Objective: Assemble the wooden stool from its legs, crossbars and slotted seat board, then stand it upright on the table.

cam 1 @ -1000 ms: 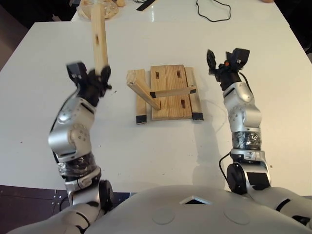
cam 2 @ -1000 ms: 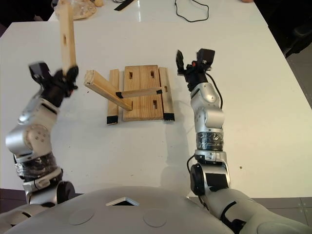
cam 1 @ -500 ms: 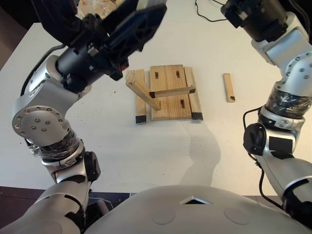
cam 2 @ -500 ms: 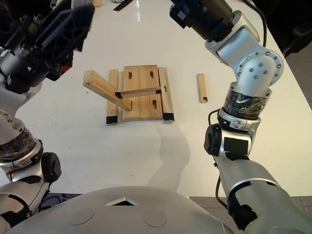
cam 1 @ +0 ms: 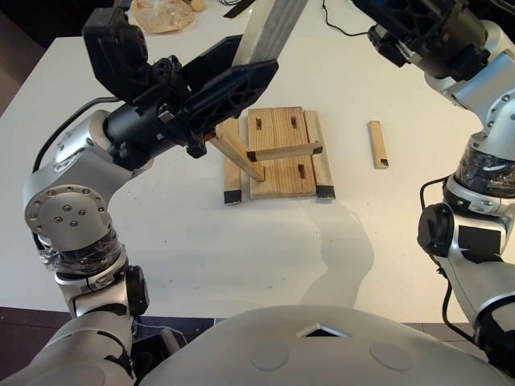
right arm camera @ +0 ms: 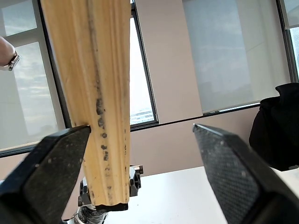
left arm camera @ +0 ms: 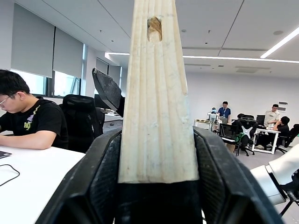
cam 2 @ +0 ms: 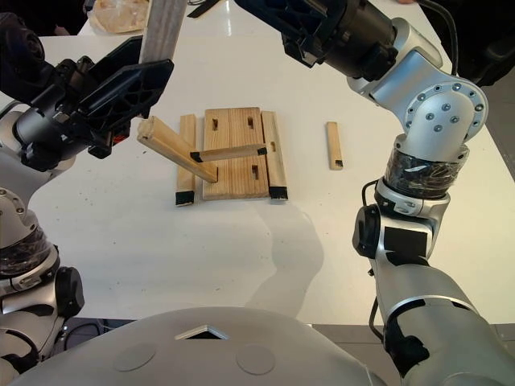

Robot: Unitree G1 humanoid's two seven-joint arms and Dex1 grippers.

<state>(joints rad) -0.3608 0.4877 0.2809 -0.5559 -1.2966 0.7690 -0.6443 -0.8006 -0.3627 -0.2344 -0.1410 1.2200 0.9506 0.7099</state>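
Jaws of the left gripper pinch a wooden leg, held raised over the far left of the table. Right gripper has its jaws spread wide, with a wooden bar beside one finger, perhaps touching it. Slotted seat board lies flat at mid-table; a loose crossbar lies apart to its right.

seat board: flat, mid-table | raised leg: near-upright | crossbar: flat, apart
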